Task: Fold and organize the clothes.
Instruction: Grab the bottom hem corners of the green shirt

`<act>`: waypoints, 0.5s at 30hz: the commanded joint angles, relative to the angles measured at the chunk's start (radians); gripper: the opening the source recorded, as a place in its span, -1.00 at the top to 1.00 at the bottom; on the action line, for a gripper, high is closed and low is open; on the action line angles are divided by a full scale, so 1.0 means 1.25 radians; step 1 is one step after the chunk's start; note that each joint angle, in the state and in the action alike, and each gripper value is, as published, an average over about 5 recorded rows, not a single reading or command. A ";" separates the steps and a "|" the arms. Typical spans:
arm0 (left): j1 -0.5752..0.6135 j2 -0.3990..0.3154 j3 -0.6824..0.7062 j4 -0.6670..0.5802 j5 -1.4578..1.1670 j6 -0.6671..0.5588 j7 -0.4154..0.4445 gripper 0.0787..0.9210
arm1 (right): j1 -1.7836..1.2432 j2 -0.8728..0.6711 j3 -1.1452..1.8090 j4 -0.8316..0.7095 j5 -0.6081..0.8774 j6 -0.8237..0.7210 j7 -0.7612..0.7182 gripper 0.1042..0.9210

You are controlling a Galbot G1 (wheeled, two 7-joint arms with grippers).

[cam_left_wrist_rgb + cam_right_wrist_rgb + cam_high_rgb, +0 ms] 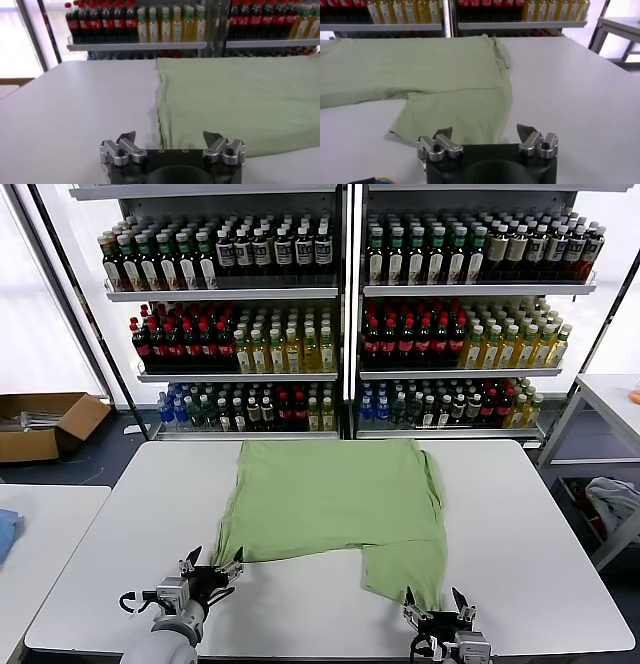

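Light green fabric, one polo shirt (335,499), lies flat in the middle of your white worktop (530,534). It is spread wider left to right than near to far, and a narrower flap hangs toward you at its near right corner. You cannot tell from the pictures which end carries the collar.

Your left claw (212,568) sits at the near left corner of the shirt with its jaws wide, holding nothing. Your right claw (438,605) sits just at the near tip of the flap, jaws wide too and empty.

Behind the worktop, the shelves (345,289) hold rows of bottles: dark, red-capped, yellow and green. A brown cardboard box (45,424) stands open on the floor at far left; you cannot tell its contents.
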 commanded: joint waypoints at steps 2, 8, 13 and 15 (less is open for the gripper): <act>-0.002 0.002 0.000 0.009 -0.012 0.003 0.001 -0.77 | -0.003 0.001 -0.002 -0.006 -0.002 -0.001 0.002 -0.76; 0.004 0.002 0.009 0.008 -0.009 0.002 0.008 -0.75 | -0.009 0.003 -0.005 -0.015 -0.010 0.002 0.000 -0.68; 0.005 0.003 0.013 0.015 -0.007 0.003 0.008 -0.49 | -0.013 0.005 -0.012 -0.025 -0.017 0.006 -0.002 -0.35; 0.007 0.004 0.014 0.016 -0.006 0.003 0.009 -0.34 | -0.013 0.007 -0.015 -0.029 -0.020 0.008 -0.002 -0.22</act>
